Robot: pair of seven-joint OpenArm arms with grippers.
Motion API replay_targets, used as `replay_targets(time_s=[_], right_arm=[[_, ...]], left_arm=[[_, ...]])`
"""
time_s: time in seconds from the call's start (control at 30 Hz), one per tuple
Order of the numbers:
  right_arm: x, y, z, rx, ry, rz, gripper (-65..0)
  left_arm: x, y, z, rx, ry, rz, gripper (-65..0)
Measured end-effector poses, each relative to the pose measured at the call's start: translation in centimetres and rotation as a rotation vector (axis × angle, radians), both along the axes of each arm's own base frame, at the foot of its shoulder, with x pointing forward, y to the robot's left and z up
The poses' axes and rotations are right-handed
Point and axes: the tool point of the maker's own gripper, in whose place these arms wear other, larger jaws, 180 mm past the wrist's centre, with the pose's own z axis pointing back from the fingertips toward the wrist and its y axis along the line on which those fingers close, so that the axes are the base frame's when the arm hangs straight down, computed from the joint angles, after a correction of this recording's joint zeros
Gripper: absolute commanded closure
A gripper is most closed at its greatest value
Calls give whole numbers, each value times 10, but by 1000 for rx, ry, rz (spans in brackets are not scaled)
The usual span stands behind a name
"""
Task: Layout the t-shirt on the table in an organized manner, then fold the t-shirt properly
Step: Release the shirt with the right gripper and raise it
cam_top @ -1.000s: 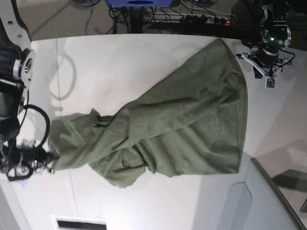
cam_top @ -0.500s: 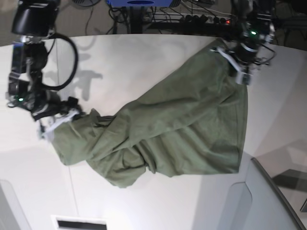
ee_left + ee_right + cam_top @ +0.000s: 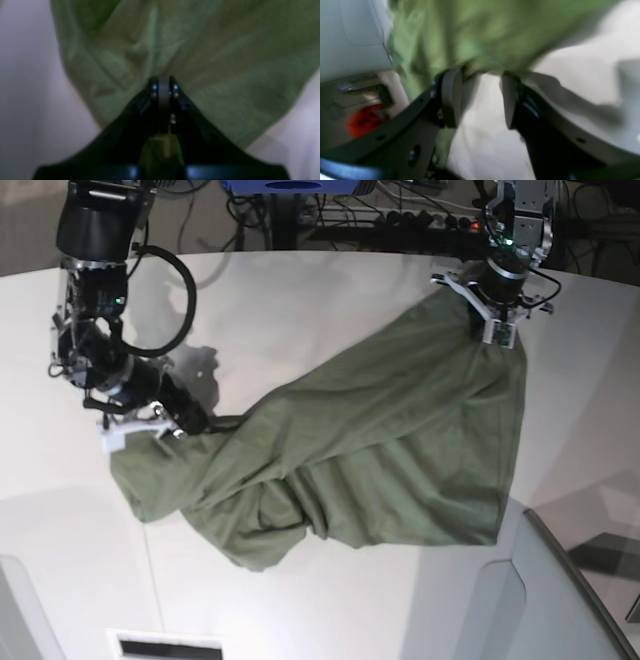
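Olive t-shirt (image 3: 370,450) bunched diagonally across middle of white bench (image 3: 300,300), twisted, not yet flat. Left hand (image 3: 163,83) clenched on fabric at top corner near far edge. Right hand (image 3: 480,97) parted, pads (image 3: 451,96) at cloth edge, nothing clearly pinched. Risk: one-sided pull drags whole shirt, tightens twist; right hand closing on too many layers, or missing hem entirely.
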Motion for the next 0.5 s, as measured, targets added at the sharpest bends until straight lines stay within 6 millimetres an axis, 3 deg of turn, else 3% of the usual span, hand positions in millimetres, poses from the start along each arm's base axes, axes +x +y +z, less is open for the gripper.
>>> replay_targets(time_s=[0.1,0.2,0.33,0.5], right_arm=[[-9,-10,-13,39,49,-61,-254],[-7,0,-12,43,44,-28,-252],[-8,15,-11,52,45,7,-251],[-23,20,-20,62,78,6,-251]], left_arm=[[-5,22,0,31,-4,44,0],[-10,37,1,61,15,60,0],[-11,39,1,68,17,67,0],[-11,39,1,70,17,66,0]])
